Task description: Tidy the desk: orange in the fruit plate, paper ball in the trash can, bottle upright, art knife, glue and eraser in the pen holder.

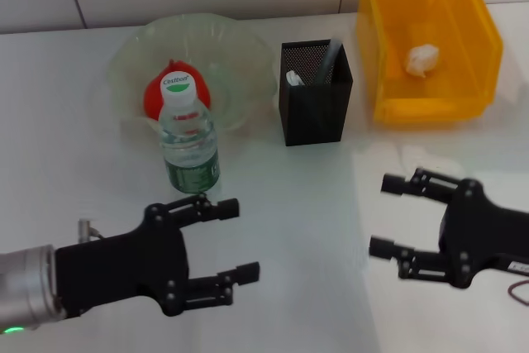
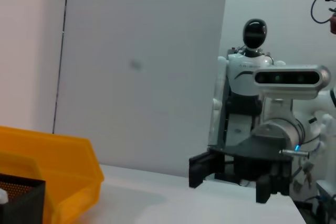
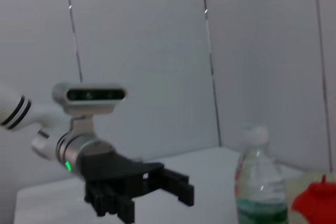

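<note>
The orange (image 1: 154, 95) lies in the glass fruit plate (image 1: 240, 55) at the back left. In front of the plate the bottle (image 1: 189, 143) stands upright, also seen as the bottle (image 3: 257, 184) in the right wrist view. The paper ball (image 1: 421, 59) rests inside the yellow trash can (image 1: 475, 39) at the back right. Between them is the black mesh pen holder (image 1: 316, 109), with a dark slim item (image 1: 328, 59) and a white piece (image 1: 294, 78) inside. I cannot tell which of art knife, glue or eraser these are. My left gripper (image 1: 242, 239) and right gripper (image 1: 382, 215) hover open and empty near the front.
The white desk runs to a tiled wall behind the plate and the trash can. The two grippers face each other across a bare stretch of desk (image 1: 306, 221). A red cable end (image 1: 519, 288) shows by the right arm.
</note>
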{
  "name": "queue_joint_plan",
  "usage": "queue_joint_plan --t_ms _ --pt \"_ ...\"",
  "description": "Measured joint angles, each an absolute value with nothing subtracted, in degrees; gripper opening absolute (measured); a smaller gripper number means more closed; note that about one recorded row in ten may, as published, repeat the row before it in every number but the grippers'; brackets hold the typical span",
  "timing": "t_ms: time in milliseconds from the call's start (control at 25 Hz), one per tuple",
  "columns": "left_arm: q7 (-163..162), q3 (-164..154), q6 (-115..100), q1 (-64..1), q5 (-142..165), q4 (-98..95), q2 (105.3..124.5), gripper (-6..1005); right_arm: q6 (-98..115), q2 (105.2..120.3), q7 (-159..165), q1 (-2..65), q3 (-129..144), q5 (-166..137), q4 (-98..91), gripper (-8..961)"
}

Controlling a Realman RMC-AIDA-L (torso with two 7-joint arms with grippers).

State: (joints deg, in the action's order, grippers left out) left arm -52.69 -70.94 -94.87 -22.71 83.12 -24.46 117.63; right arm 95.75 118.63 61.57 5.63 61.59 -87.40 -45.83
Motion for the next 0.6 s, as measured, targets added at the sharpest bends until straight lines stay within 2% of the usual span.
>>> queue_joint_plan --t_ms 200,600 --pt "-53.34 -70.97 -94.10 -24.08 84.45 -24.43 118.21 785 94.73 118.65 60.92 6.33 61.19 -90.55 -44.28 795" --pt "-53.44 -71.33 -94.26 -24.72 84.54 -24.43 117.98 785 93.94 119.05 57.38 7.91 60.40 -92.26 -39.98 795"
